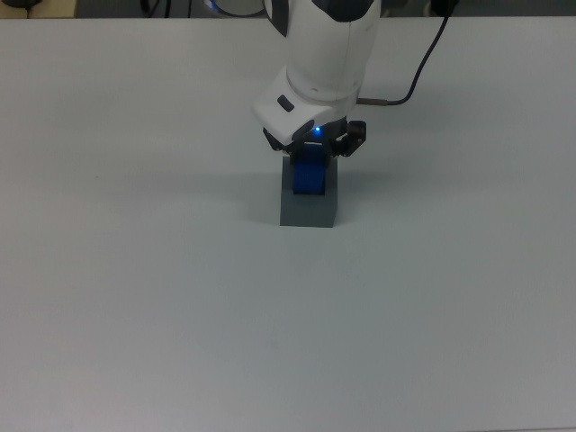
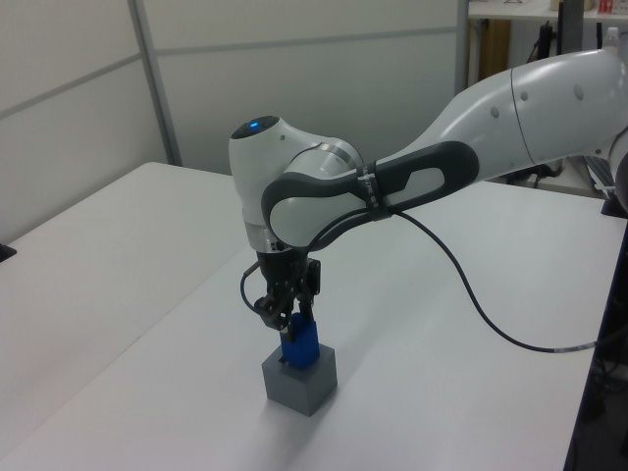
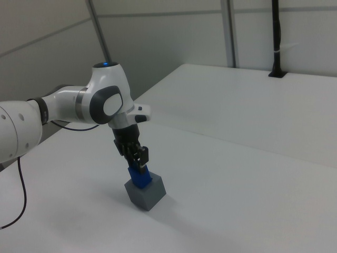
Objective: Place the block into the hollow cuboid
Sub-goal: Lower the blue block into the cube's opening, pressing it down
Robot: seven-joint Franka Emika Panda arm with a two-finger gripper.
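The block [image 1: 310, 177], bright blue, stands in the hollow cuboid [image 1: 310, 205] on the white table [image 1: 135, 270] in the top view. In the left view the gripper [image 2: 291, 322] pinches its top. The right view shows it protruding, upright.

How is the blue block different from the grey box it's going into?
The block is bright blue; the hollow cuboid is dull grey. The block is narrower, the hollow cuboid wider. The block stands upright, poking out of the hollow cuboid's top with the gripper right at its upper end, while the hollow cuboid sits on the table. Both have straight, boxy sides.
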